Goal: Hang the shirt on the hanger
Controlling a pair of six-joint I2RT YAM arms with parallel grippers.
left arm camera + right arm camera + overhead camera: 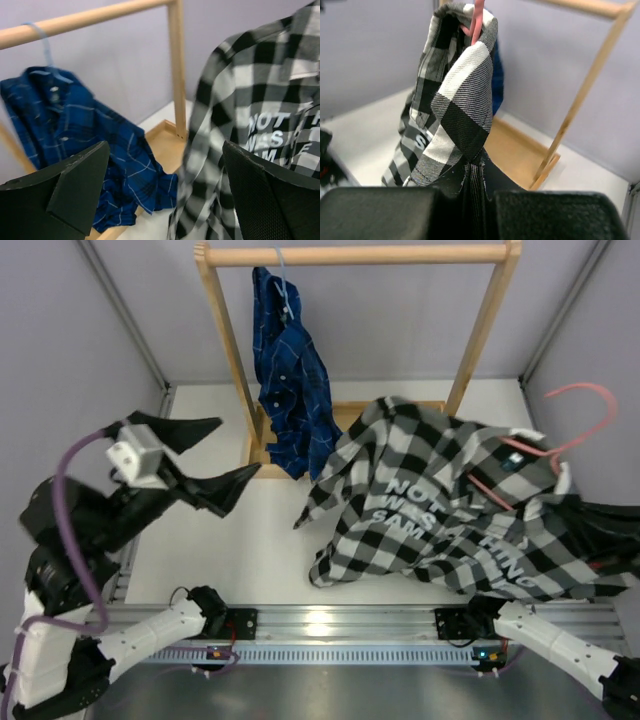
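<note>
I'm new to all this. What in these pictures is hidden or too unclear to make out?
hanger: mostly under the shirt in the top and right wrist views.
right claw: buried under the shirt in the top view.
lettering: broken by folds; cut by the edge, left wrist view.

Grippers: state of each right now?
Left gripper: open, holding nothing.
Right gripper: closed on the shirt.
</note>
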